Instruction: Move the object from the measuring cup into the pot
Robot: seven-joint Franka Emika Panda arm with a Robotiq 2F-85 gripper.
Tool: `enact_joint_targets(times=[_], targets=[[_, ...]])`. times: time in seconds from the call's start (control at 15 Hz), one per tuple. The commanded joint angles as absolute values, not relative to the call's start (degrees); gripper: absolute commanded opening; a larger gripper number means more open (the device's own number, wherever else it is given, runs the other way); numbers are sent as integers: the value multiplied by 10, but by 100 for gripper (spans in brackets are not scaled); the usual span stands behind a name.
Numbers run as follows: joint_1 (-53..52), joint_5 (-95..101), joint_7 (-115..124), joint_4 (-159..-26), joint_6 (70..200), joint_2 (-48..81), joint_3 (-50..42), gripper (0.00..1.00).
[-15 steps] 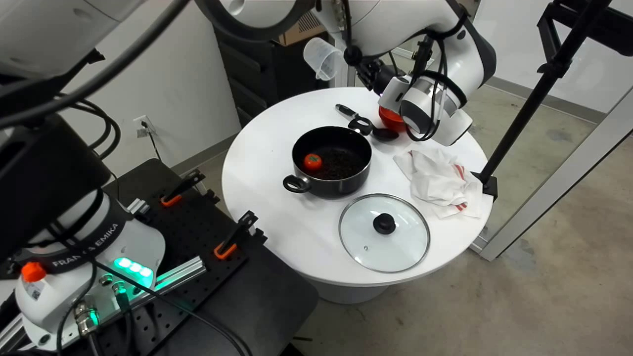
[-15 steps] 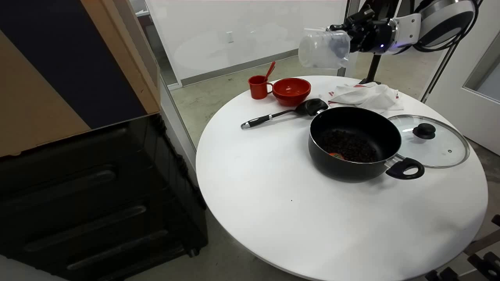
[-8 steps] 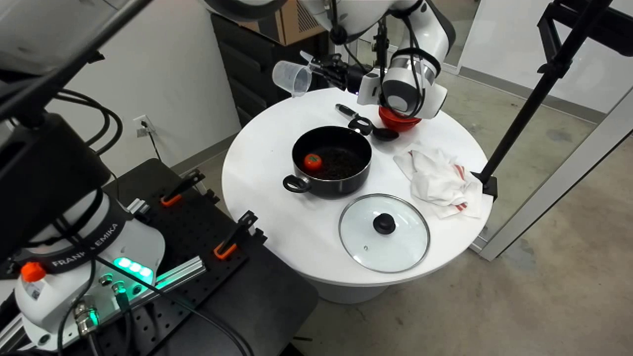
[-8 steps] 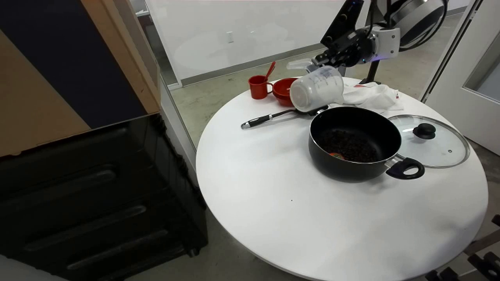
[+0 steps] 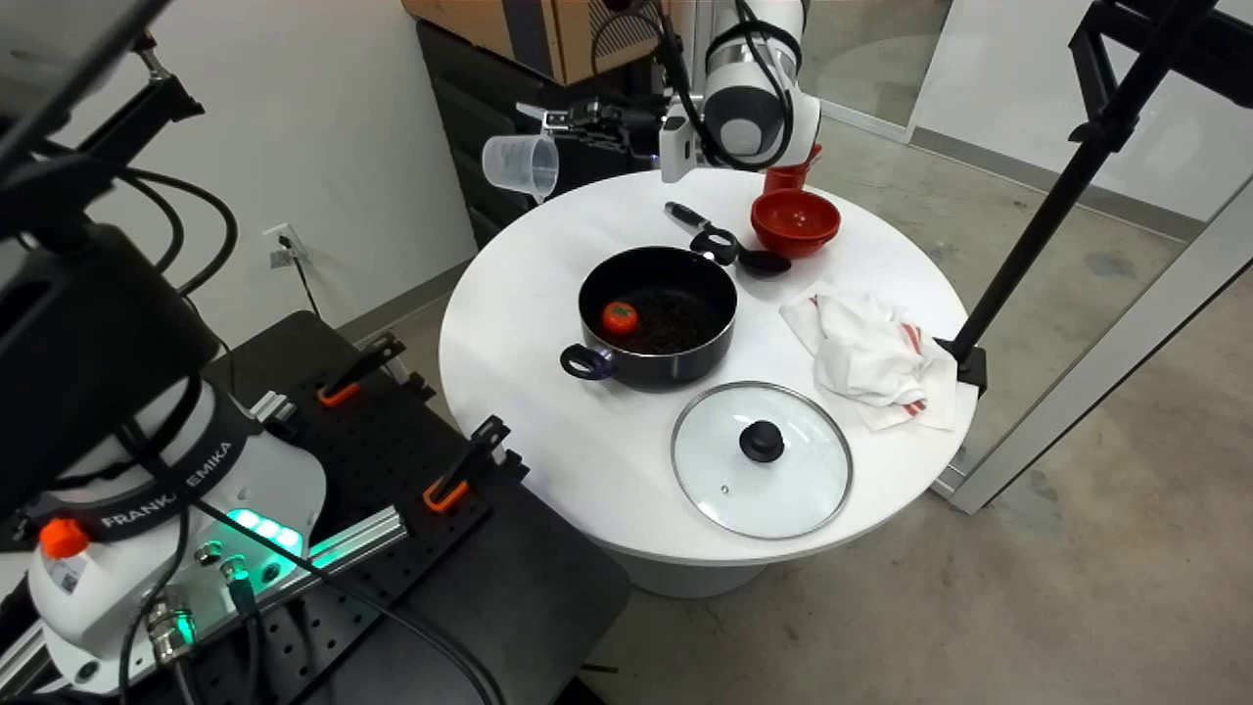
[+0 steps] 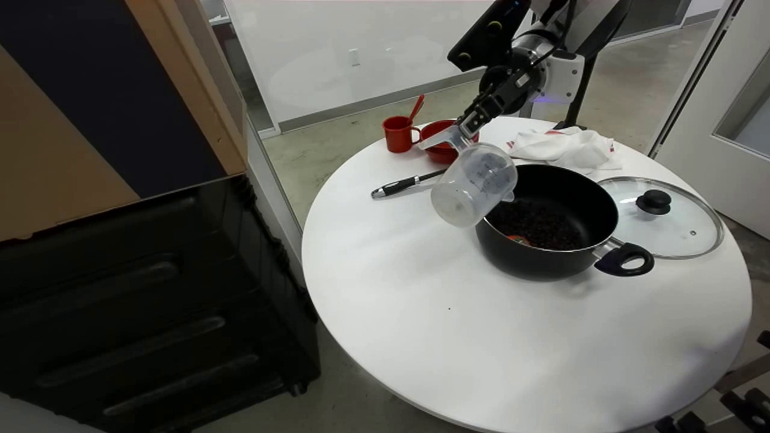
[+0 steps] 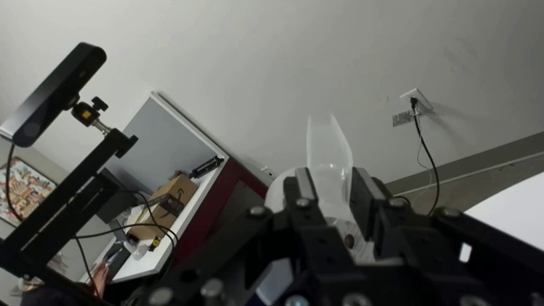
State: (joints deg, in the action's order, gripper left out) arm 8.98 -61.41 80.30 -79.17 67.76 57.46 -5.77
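Observation:
A clear plastic measuring cup (image 5: 519,164) with printed marks is held on its side above the table's far left edge, mouth to the right. In an exterior view its base (image 6: 460,204) points down left. My gripper (image 5: 556,119) is shut on its handle; in the wrist view the handle (image 7: 329,146) sits between the fingers (image 7: 307,187). One dark brown piece (image 7: 349,241) shows at the cup's wall; whether it is inside I cannot tell. The black pot (image 5: 675,372) stands on the table, holding a red tomato (image 5: 620,318) and many dark bean-like pieces (image 6: 535,225).
A black ladle (image 5: 764,262), red bowls (image 5: 795,220) and a red mug (image 6: 398,135) with a red spoon stand behind the pot. The glass lid (image 5: 724,450) and a white towel (image 5: 866,362) lie beside it. A cardboard box (image 5: 607,29) stands on black drawers.
My gripper has carried the cup leftward, away from the lid and towel. In an exterior view it came lower in the picture and its base tipped downward. The pot and its contents stayed.

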Motion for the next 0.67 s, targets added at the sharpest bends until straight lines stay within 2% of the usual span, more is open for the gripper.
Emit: enact_joint_targets(times=[0.0, 0.6], targets=[[51, -584, 692, -869, 715, 505, -58, 7], [-32, -458, 490, -933, 775, 427, -52, 7]])
